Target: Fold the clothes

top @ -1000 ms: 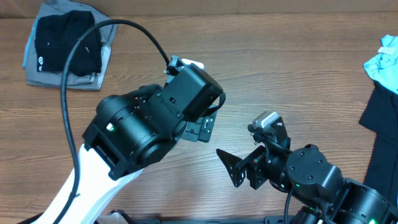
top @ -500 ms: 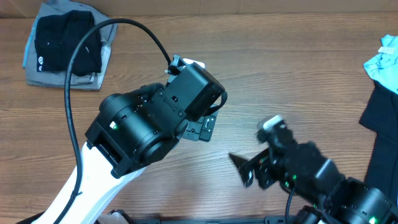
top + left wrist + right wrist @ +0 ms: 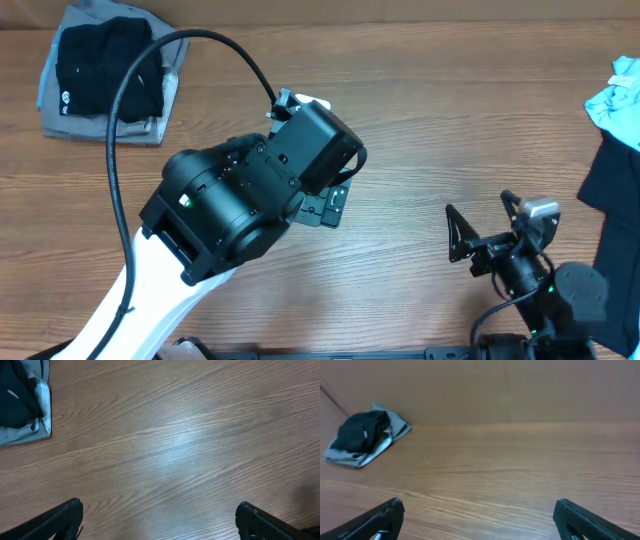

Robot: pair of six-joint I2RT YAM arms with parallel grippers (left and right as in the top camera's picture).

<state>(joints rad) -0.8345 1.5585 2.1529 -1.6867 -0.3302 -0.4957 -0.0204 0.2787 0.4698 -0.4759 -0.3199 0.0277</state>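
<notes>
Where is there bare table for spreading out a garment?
Free: the brown wooden table between the folded black-and-grey clothes stack and the crumpled light blue garment. Crowded: the right edge, where the loose black garment also lies.

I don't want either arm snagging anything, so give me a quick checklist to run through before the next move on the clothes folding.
1. Left jaws open, nothing between them: ok.
2. Right jaws open, nothing between them: ok.
3. Folded pile sits in the table's far left corner, apart from both jaws: ok.
4. Bare table in the middle to spread a garment on: ok.
5. Black garment and light blue garment at the right edge are cut off by the frame, so how they lie: cannot tell.
6. Left arm's cable crosses above the folded pile in the overhead view; whether it touches: cannot tell.
</notes>
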